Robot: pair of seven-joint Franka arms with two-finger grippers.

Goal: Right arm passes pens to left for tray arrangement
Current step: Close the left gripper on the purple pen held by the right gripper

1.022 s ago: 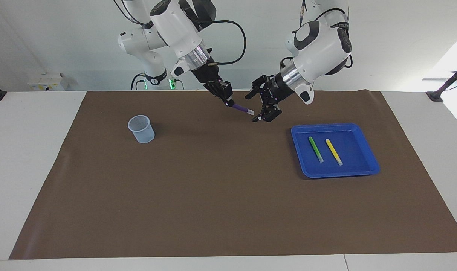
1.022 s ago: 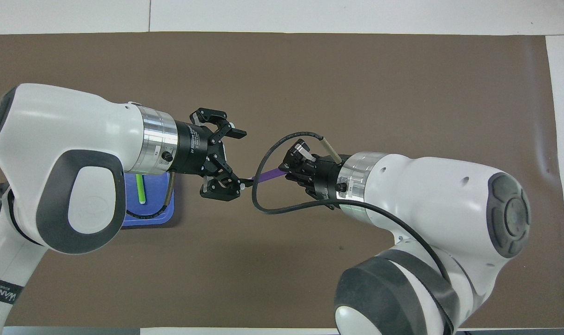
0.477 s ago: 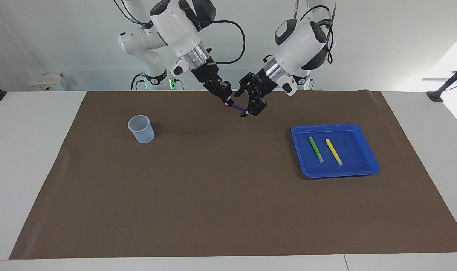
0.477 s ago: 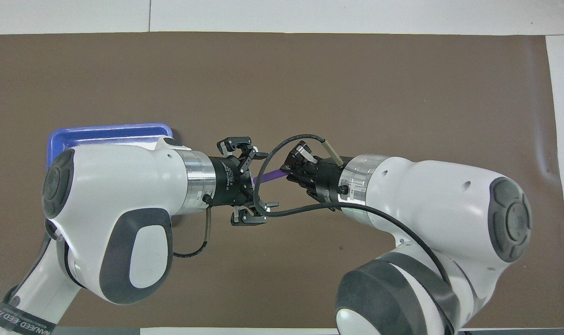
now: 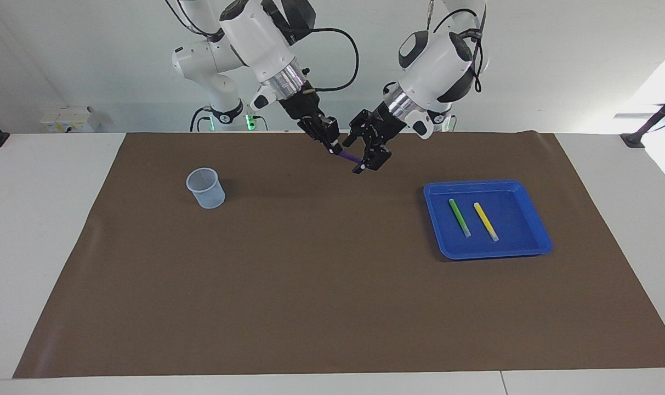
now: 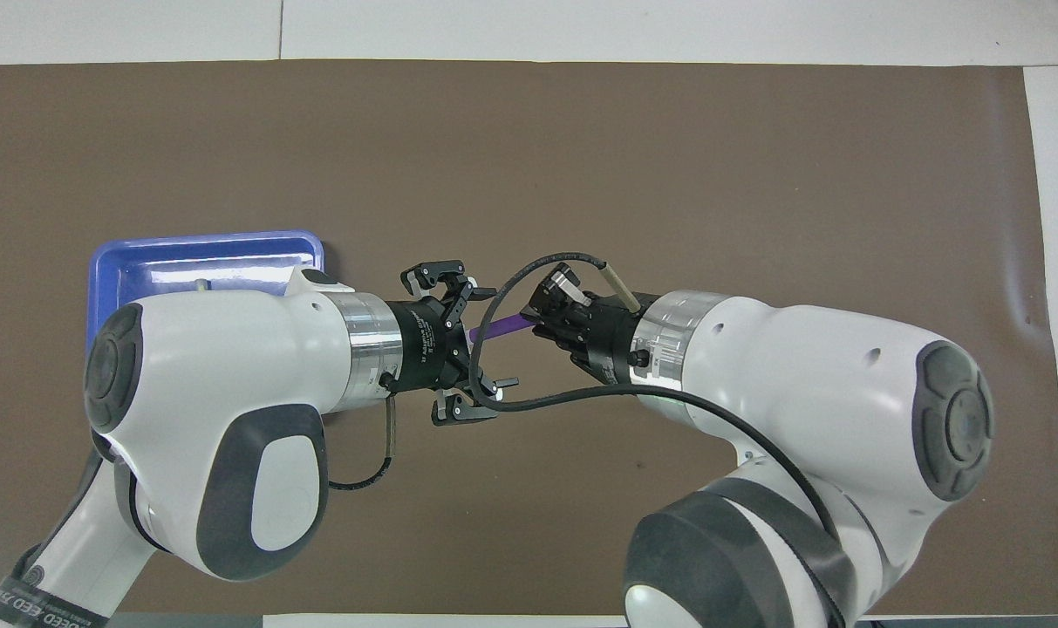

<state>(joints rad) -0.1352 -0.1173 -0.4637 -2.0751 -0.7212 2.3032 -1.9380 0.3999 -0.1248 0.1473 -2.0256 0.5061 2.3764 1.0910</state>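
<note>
My right gripper (image 5: 334, 148) (image 6: 542, 314) is shut on one end of the purple pen (image 5: 347, 157) (image 6: 502, 325) and holds it in the air over the mat's middle, near the robots' edge. My left gripper (image 5: 354, 156) (image 6: 491, 337) faces it. Its fingers are open and stand on either side of the pen's free end without clamping it. The blue tray (image 5: 488, 184) (image 6: 206, 253) lies toward the left arm's end of the table. A green pen (image 5: 459, 217) and a yellow pen (image 5: 486, 221) lie side by side in it. In the overhead view the left arm hides both.
A small translucent cup (image 5: 206, 188) stands on the brown mat (image 5: 310, 285) toward the right arm's end. A black cable (image 6: 494, 392) loops from the right wrist over the two grippers.
The left arm has swung away from the tray toward the right gripper. Its open fingers now bracket the purple pen's free end and have narrowed slightly. The right arm has barely moved.
</note>
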